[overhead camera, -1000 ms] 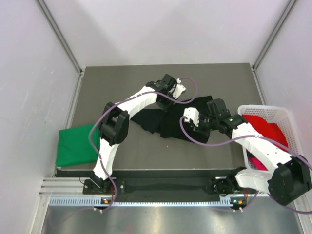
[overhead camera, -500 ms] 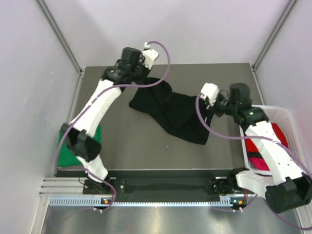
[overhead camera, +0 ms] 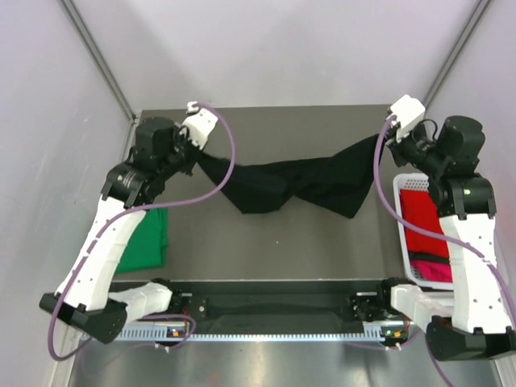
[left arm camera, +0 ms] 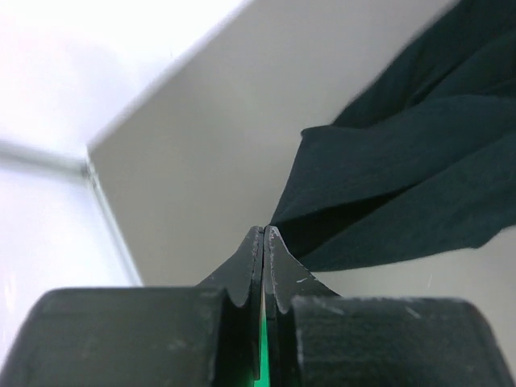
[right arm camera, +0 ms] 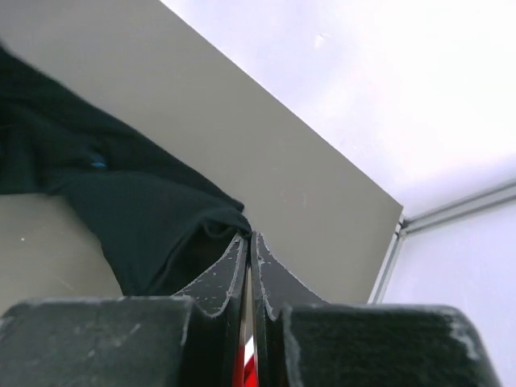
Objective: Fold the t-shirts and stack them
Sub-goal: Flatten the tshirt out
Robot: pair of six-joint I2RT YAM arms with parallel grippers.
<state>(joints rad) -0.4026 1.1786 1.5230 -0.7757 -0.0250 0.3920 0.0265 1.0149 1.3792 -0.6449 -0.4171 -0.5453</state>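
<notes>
The black t-shirt (overhead camera: 290,184) hangs stretched between my two grippers above the table, sagging in the middle. My left gripper (overhead camera: 196,153) is shut on its left end, seen in the left wrist view (left arm camera: 264,230) with the black cloth (left arm camera: 403,177) running off to the right. My right gripper (overhead camera: 385,139) is shut on its right end, seen in the right wrist view (right arm camera: 249,235) with the cloth (right arm camera: 121,201) to the left; a small light-blue mark (right arm camera: 97,160) shows on it. A green t-shirt (overhead camera: 143,246) lies folded at the table's left edge, partly under my left arm. A red t-shirt (overhead camera: 421,222) and a pink one (overhead camera: 431,270) lie in the basket.
The white mesh basket (overhead camera: 401,234) stands at the table's right edge under my right arm. The grey table (overhead camera: 274,250) is bounded by pale walls at the back and sides. A black rail (overhead camera: 274,305) runs along the near edge.
Both grippers have moved apart and up with the black t-shirt, the left to the far left, the right to the far right. The shirt went from bunched on the table to stretched out.
</notes>
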